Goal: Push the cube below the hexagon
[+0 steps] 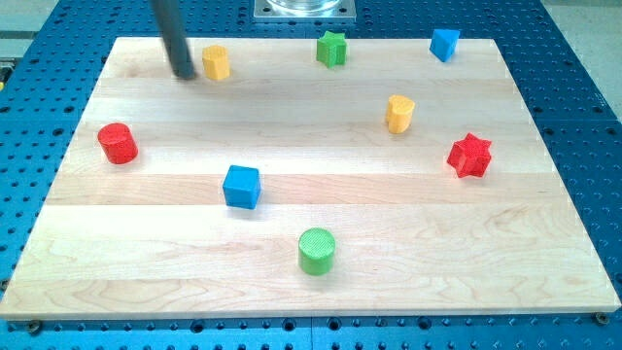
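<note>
Camera view shows my tip (183, 73) beside the yellow hexagon (216, 62), at its nine o'clock; we have no hand to open or close. We judge the approach step: next we must reach the blue cube (242, 187).

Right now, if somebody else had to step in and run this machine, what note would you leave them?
My tip rests at the view's top left, just left of a yellow hexagon block. The blue cube sits mid-board, far below, untouched. A yellow heart block stands at the right. Done: nothing visible. Left: reach the cube and push it to just under the hexagon, avoiding the green cylinder.
</note>
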`<action>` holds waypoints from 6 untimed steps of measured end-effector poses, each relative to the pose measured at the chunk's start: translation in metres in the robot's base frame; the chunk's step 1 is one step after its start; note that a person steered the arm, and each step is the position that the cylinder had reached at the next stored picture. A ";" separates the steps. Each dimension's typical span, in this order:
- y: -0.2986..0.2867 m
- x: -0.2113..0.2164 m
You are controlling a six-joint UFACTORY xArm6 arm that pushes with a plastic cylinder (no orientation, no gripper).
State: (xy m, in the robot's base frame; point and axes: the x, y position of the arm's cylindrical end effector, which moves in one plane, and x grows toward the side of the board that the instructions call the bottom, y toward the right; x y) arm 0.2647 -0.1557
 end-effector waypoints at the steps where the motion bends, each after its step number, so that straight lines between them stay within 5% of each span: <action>1: 0.025 0.015; 3: 0.068 -0.008; 4: 0.062 0.042; 6: 0.119 0.225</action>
State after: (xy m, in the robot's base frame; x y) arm 0.4896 -0.0369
